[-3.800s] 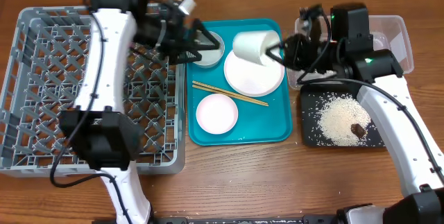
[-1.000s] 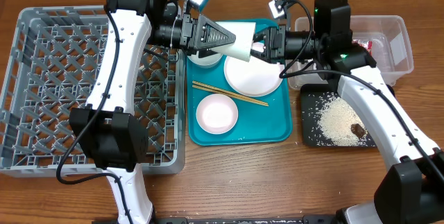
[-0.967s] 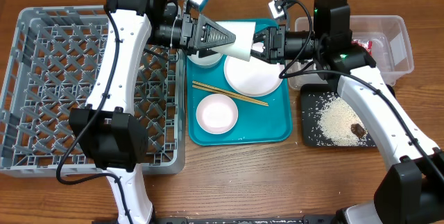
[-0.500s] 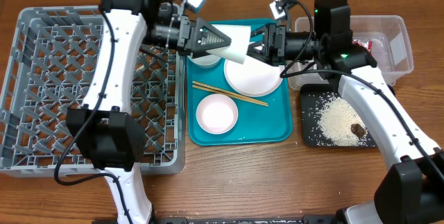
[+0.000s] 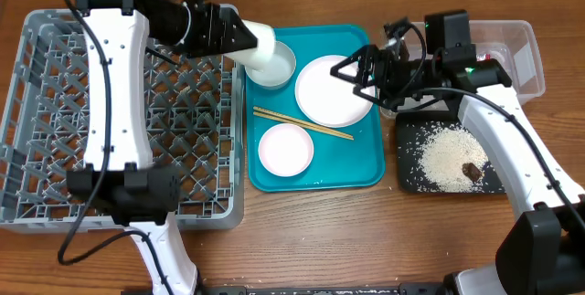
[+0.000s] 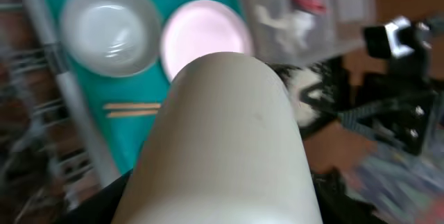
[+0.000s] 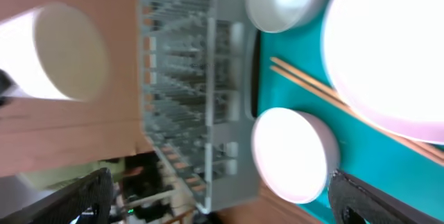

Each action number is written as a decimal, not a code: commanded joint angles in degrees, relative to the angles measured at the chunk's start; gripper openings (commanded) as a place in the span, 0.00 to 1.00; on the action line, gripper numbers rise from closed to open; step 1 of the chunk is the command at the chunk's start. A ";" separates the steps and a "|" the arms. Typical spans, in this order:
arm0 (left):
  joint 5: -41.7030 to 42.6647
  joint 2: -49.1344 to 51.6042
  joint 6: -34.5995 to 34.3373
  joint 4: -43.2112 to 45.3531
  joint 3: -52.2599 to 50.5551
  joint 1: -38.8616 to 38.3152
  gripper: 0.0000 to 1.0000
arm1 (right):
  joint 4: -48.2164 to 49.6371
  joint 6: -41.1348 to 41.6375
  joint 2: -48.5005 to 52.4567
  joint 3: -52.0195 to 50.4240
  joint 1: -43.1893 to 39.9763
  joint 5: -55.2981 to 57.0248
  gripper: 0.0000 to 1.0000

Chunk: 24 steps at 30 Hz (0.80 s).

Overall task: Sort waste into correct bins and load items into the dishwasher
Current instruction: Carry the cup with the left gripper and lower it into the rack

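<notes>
My left gripper (image 5: 236,36) is shut on the small white cup (image 5: 257,42), which it holds on its side in the air over the teal tray's left edge. That cup (image 6: 229,134) fills the lower middle of the left wrist view. My right gripper (image 5: 352,70) is open and holds nothing, hovering over the right rim of the white plate (image 5: 329,91). On the tray lie a pale bowl (image 5: 279,68), a pinkish bowl (image 5: 285,149) and chopsticks (image 5: 302,123). The grey dish rack (image 5: 55,149) is on the left. The clear tub (image 5: 516,48) holds a red wrapper (image 6: 305,2) and tissue (image 6: 276,20).
A teal tray (image 5: 366,163) sits mid-table. The black tray (image 5: 407,176) at right holds rice (image 5: 446,156) and a brown lump (image 5: 473,171). The rack's near wall (image 7: 225,148) stands beside the teal tray. Bare wooden table runs along the front.
The right gripper opened, let go of the cup and sank a little. The left arm carried the cup left, toward the rack's edge.
</notes>
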 commanded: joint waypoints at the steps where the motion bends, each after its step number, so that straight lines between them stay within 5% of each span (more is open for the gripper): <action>1: -16.52 -6.23 -12.26 -0.35 2.01 -0.92 0.30 | -2.05 -2.89 0.42 0.15 0.39 6.71 1.00; 7: -20.35 -16.81 -14.69 -0.35 -2.84 -0.90 0.33 | -4.26 -3.08 0.42 0.15 0.39 9.51 1.00; 14: -30.88 -30.77 -19.58 -0.35 -22.82 -0.90 0.32 | -5.77 -3.08 0.42 0.15 0.39 11.34 1.00; 24: -31.21 -32.15 -21.40 1.99 -48.09 -0.92 0.31 | -8.72 -3.56 0.42 0.15 0.39 15.21 1.00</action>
